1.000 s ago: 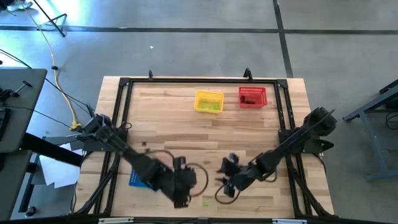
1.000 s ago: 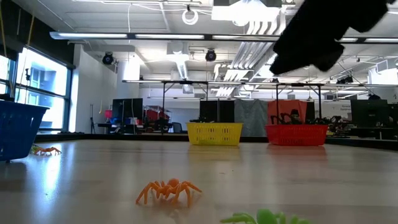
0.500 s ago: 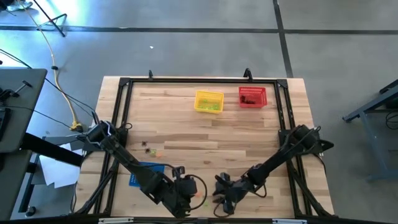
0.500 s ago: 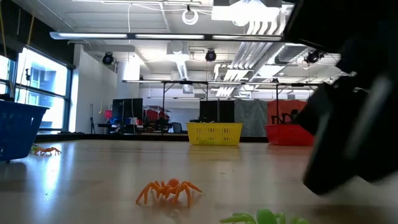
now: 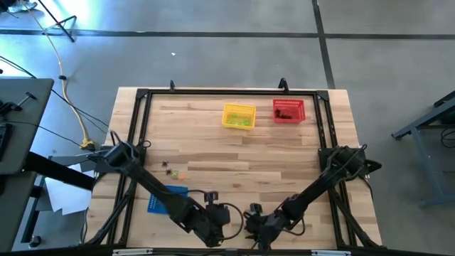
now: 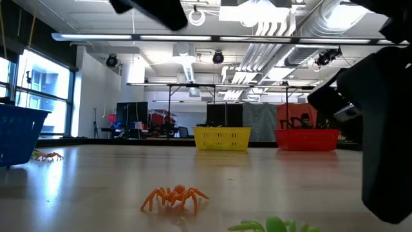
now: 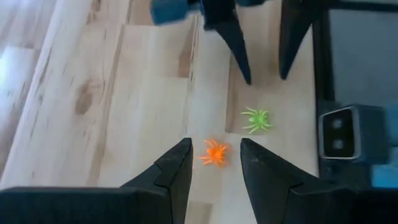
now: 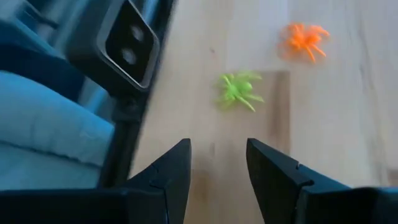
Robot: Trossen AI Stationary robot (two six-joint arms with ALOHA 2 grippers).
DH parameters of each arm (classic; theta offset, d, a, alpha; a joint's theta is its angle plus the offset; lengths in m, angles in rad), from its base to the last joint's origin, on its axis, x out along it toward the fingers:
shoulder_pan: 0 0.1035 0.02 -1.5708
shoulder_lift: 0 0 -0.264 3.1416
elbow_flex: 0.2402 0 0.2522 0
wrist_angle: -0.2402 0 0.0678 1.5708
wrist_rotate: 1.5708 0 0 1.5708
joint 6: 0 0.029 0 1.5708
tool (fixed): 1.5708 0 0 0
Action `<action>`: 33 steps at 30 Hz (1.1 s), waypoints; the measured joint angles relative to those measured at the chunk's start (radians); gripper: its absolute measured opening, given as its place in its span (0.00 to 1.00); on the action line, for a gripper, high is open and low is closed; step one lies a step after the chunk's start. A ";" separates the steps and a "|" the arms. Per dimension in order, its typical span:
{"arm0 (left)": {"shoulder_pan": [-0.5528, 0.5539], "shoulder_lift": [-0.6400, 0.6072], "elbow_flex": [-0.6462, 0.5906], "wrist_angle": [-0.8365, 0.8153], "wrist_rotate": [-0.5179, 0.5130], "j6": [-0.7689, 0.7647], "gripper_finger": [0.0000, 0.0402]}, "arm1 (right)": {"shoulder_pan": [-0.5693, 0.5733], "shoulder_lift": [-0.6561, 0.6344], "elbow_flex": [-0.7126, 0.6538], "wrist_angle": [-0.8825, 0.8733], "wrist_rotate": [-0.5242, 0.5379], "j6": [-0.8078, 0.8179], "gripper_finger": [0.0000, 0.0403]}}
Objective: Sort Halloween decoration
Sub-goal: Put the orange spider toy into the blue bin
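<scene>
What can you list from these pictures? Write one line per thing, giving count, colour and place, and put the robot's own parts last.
Table: one, light wood with a black frame, under everything.
Yellow basket: one, far side, near the middle.
Red basket: one, far side, right of the yellow one.
Blue basket: one, near left, partly under the left arm.
Orange spider: one, near edge, just ahead of the left gripper.
Green spider: one, near edge, ahead of the right gripper.
Small trinkets: a few, dark and orange, beyond the blue basket; exact count unclear.
Left gripper: one, dark, open, well above the near edge.
Right gripper: one, dark, open, beside the left one.
</scene>
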 joint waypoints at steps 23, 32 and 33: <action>0.048 0.137 -0.028 0.131 0.196 0.089 0.30 | 0.081 -0.014 0.437 -0.827 0.029 0.068 0.37; 0.073 0.138 -0.101 0.236 0.288 0.077 0.30 | 0.107 -0.014 0.437 -0.836 0.031 0.071 0.37; 0.075 0.138 -0.112 0.248 0.296 0.073 0.30 | 0.108 -0.014 0.437 -0.836 0.031 0.071 0.37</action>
